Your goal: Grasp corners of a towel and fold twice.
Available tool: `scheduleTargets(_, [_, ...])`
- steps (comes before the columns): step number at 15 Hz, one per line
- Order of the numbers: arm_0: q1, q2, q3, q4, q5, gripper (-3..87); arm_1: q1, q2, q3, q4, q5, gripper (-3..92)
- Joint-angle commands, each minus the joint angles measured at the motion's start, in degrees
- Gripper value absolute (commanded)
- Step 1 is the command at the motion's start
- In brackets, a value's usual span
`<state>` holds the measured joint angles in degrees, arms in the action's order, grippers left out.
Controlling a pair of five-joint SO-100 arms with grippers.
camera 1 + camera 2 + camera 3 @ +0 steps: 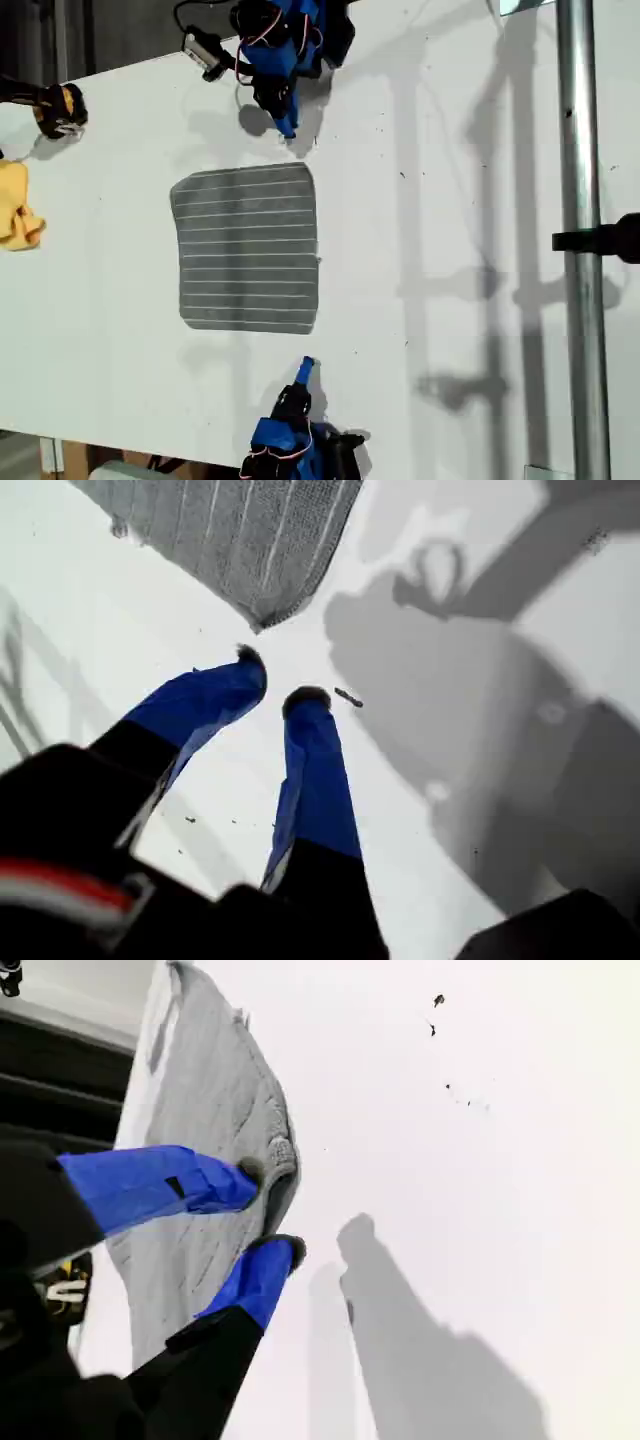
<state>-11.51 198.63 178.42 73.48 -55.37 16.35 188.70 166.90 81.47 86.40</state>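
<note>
While my first gripper is hanging spread short of the towel, my second gripper is straddling a corner unclosed, so it's probably risking slipping off.

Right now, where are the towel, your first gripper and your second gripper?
the towel [248, 250], exterior view, middle of the striped cloth.
my first gripper [278, 683], first wrist view, midway between its fingertips.
my second gripper [268, 1210], second wrist view, midway between its fingertips, at a towel corner.

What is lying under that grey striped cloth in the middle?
The towel lies flat on the white table, which shows bare all around it. No bulge hints at anything beneath, but the cloth covers that patch, so it cannot be seen directly.
</note>
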Motion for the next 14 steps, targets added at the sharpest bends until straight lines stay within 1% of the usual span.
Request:
scheduleTargets(1, [-4.3,0.2,-0.4,1.9,-32.2,-0.9,-3.3,-0.1,-5.3,-8.0,0.4,-0.2])
scheduleTargets(6, [-4.4,0.2,-0.4,1.9,-32.7,-1.2,-2.8,-0.1,-5.3,-8.3,0.4,-0.2])
scheduleTargets(9, [-4.5,0.2,-0.4,1.9,-32.7,-1.0,-4.9,-1.8,-9.2,-7.7,-0.3,-0.2])
scheduleTargets(10, [-4.5,0.2,-0.4,1.9,-32.7,-1.2,-5.3,-5.6,-12.8,-7.3,-0.3,-0.2])
scheduleTargets(12, [-4.6,0.2,-0.4,1.9,-32.9,-1.2,-6.3,-20.9,-23.7,-7.8,-2.0,-0.2])
scheduleTargets(14, [-4.6,0.2,-0.4,1.9,-32.8,-1.2,-7.1,-32.3,-31.6,-10.5,-4.9,-0.2])
